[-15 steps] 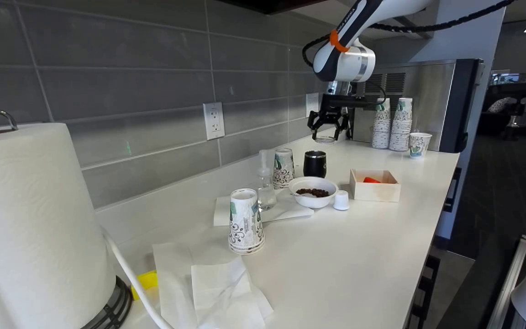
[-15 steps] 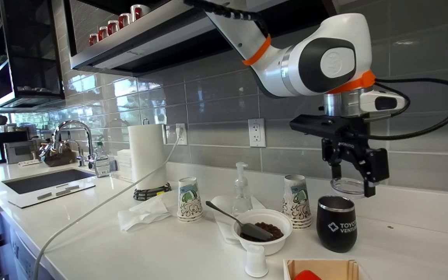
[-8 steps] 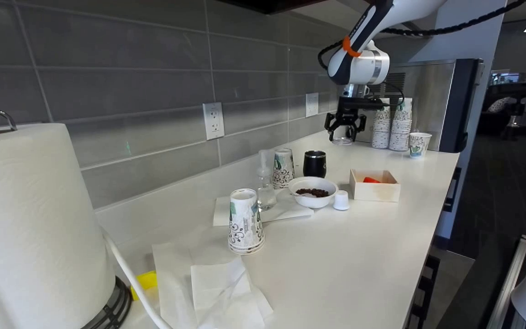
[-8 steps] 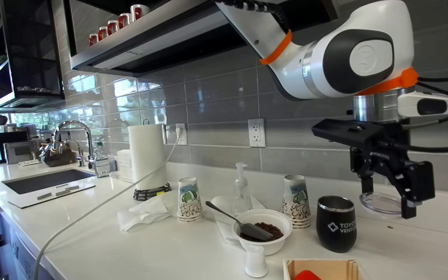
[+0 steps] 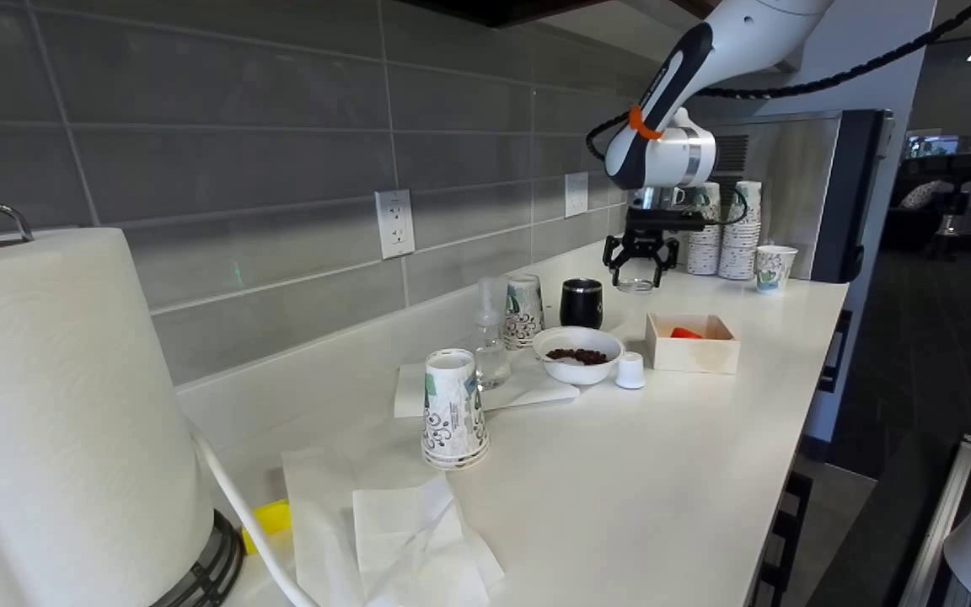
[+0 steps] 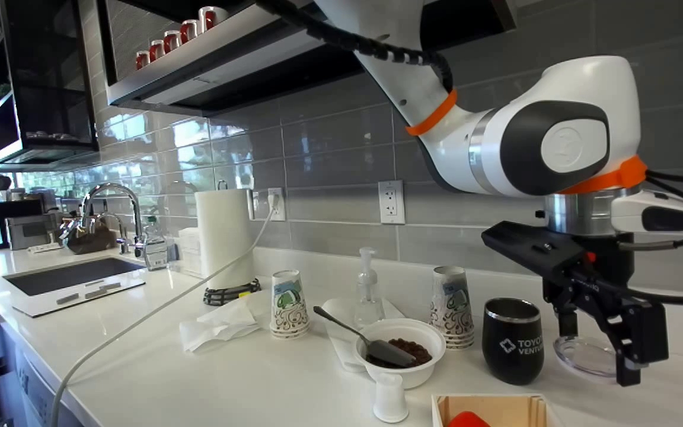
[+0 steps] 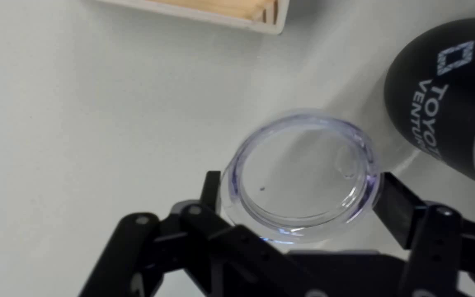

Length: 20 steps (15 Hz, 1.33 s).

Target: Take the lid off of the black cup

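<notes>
The black cup [image 5: 581,305] stands upright and open on the counter in both exterior views [image 6: 513,347]; its lettered side shows at the right of the wrist view [image 7: 435,95]. The lid [image 7: 299,177] is a clear round disc with a raised rim. My gripper [image 7: 300,192] is shut on the lid, with one finger on each side of its rim. In both exterior views the gripper [image 5: 636,281] [image 6: 597,354] holds the lid [image 6: 584,356] roughly level, beside the cup and low over the counter. The lid does not touch the counter.
A wooden box [image 5: 694,354] with a red item is near the cup. A white bowl [image 6: 430,335] with dark contents and a spoon, a small white cup [image 6: 390,398], stacked patterned cups [image 6: 452,305] and a soap bottle [image 6: 369,290] stand close by. The tiled wall runs behind.
My gripper has carried the lid from above and just beyond the cup farther to the cup's side, then down toward the counter. The cup has not moved.
</notes>
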Each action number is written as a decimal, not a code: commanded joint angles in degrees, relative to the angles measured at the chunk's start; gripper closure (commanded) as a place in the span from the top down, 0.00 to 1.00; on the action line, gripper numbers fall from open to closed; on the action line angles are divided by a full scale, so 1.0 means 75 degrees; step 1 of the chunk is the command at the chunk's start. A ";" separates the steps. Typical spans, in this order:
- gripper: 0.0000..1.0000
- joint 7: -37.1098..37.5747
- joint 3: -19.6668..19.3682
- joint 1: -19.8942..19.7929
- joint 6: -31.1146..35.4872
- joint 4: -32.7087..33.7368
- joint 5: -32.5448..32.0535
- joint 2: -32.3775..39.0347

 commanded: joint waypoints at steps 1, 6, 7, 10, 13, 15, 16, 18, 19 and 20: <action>0.66 0.0327 0.0025 0.0104 0.0430 0.0055 0.0189 0.0351; 0.66 0.0763 -0.0029 0.0264 0.0786 0.0125 0.0123 0.0767; 0.66 0.0838 -0.0054 0.0281 0.0854 0.0135 0.0112 0.0836; 0.66 0.1025 -0.0097 0.0300 0.0962 0.0162 0.0120 0.0967; 0.66 0.1084 -0.0108 0.0246 0.1175 0.0101 0.0166 0.1127; 0.66 0.1122 -0.0132 0.0231 0.1304 0.0083 0.0185 0.1234; 0.66 0.1131 -0.0139 0.0218 0.1346 0.0077 0.0195 0.1280; 0.66 0.1268 -0.0191 0.0269 0.1312 0.0149 0.0189 0.1305; 0.66 0.1292 -0.0189 0.0263 0.1321 0.0156 0.0205 0.1294; 0.98 0.1341 -0.0197 0.0270 0.1323 0.0154 0.0215 0.1262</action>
